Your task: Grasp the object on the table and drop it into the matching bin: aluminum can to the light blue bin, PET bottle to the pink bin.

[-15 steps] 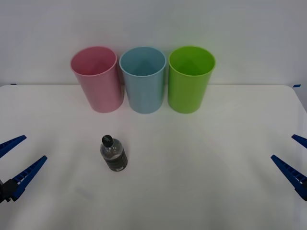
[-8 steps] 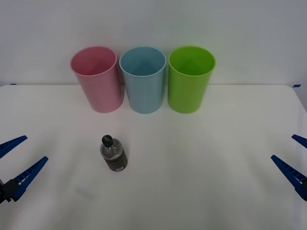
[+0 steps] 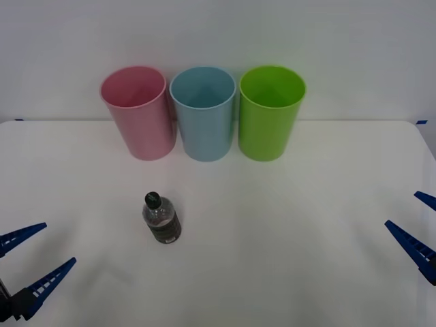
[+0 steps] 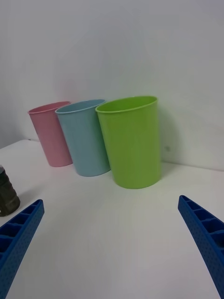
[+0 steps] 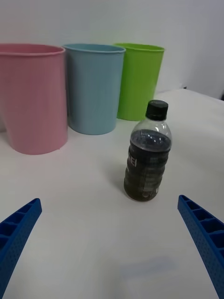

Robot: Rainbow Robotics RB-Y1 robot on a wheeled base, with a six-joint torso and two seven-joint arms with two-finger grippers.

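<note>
Clear glossy plastic PET bottle (image 5: 148,156) wearing a matt black cap, smooth plastic pink bin (image 3: 137,112) and light blue bin (image 3: 203,113) showing soft sheen, matt white table (image 3: 286,218), ribbed blue plastic fingers (image 5: 205,238)

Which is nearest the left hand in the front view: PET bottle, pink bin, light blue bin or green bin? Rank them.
From the left hand, open at the table's near left:
1. PET bottle, standing mid-table.
2. Pink bin, back left.
3. Light blue bin, back middle.
4. Green bin, back right.
</note>
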